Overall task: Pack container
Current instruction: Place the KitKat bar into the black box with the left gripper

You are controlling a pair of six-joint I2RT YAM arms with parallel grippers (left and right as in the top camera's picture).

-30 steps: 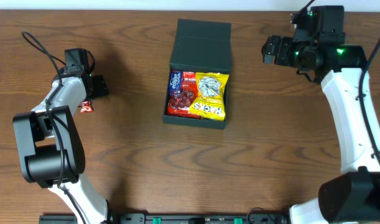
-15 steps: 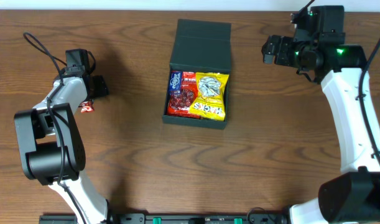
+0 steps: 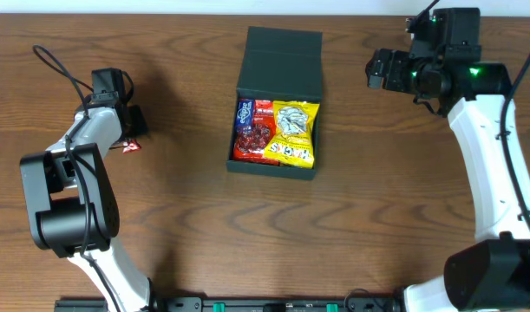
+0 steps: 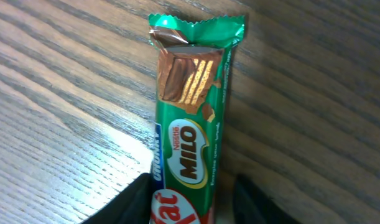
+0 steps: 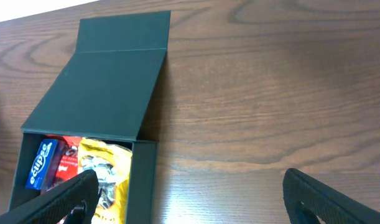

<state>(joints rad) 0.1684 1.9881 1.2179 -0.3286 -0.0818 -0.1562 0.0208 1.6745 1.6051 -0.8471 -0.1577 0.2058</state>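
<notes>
The container (image 3: pixel 273 166) is a dark teal square box in the middle of the table, with its flap lid (image 3: pixel 280 54) folded back. Inside lie a yellow snack packet (image 3: pixel 295 130), a red packet (image 3: pixel 258 134) and a blue packet (image 3: pixel 244 113). A green KitKat Milo bar (image 4: pixel 188 124) lies on the wood at the far left (image 3: pixel 130 145). My left gripper (image 4: pixel 190 200) straddles its near end. One finger (image 4: pixel 132 202) touches the wrapper and a sliver of table shows before the other. My right gripper (image 5: pixel 190 199) hangs wide open and holds nothing, to the right of the container (image 5: pixel 102 87).
Bare wood-grain table surrounds the box on all sides. The left arm's black cable (image 3: pixel 61 69) loops over the table's far left. The right arm's white links (image 3: pixel 499 156) run down the right side.
The left jaws have narrowed around the Milo bar, and the bar has shifted slightly to the right under the gripper. The right arm and the container have not moved.
</notes>
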